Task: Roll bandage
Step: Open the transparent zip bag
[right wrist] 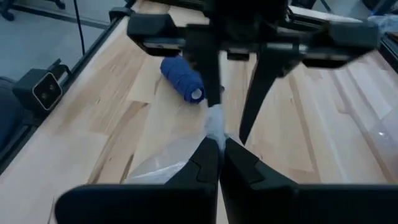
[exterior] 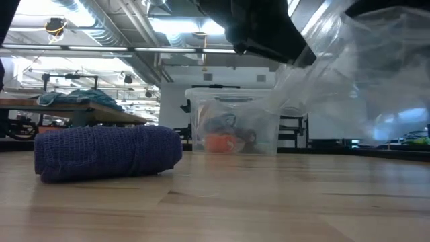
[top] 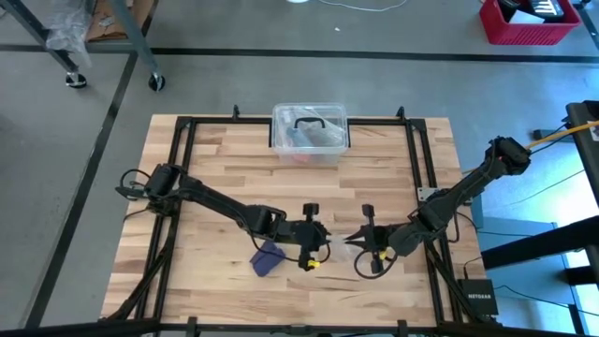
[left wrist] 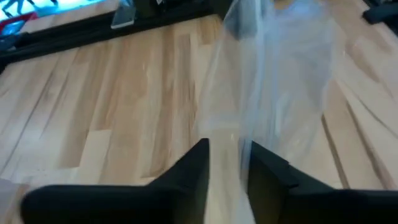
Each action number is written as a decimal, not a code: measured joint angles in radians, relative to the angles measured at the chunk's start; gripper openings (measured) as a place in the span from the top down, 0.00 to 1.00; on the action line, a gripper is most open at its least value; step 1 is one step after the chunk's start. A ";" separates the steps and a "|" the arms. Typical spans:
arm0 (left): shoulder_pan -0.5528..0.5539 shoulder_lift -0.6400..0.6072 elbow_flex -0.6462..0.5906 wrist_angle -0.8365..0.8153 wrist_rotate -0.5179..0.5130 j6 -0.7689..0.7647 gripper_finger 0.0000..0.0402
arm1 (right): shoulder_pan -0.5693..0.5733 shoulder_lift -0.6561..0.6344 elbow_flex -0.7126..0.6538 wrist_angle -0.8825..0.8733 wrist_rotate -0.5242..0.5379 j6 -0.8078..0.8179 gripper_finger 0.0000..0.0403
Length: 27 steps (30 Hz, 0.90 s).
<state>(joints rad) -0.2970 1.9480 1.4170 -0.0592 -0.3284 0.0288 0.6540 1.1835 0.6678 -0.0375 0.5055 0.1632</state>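
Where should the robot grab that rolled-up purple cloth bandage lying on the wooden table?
Probably around the middle of the rolled purple cloth bandage, coming straight down from above, fingers across its rounded sides. It lies on its side on the wooden table, so its flat ends give poorer purchase.
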 joint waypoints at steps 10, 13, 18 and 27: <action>0.004 0.000 0.000 -0.012 0.035 0.005 0.99 | 0.000 0.031 0.000 0.034 -0.001 0.047 0.98; 0.005 -0.006 0.000 -0.017 0.034 0.005 0.99 | -0.004 0.043 0.000 0.061 0.027 0.027 0.97; -0.008 -0.039 0.005 -0.101 -0.032 -0.042 1.00 | -0.015 0.031 0.035 -0.004 0.096 -0.043 0.83; -0.086 -0.151 0.089 -0.524 -0.317 -0.240 1.00 | -0.013 0.030 0.275 -0.164 0.311 -0.342 0.51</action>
<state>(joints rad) -0.3830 1.7971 1.5063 -0.5831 -0.6454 -0.2112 0.6407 1.2136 0.9427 -0.2018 0.8166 -0.1792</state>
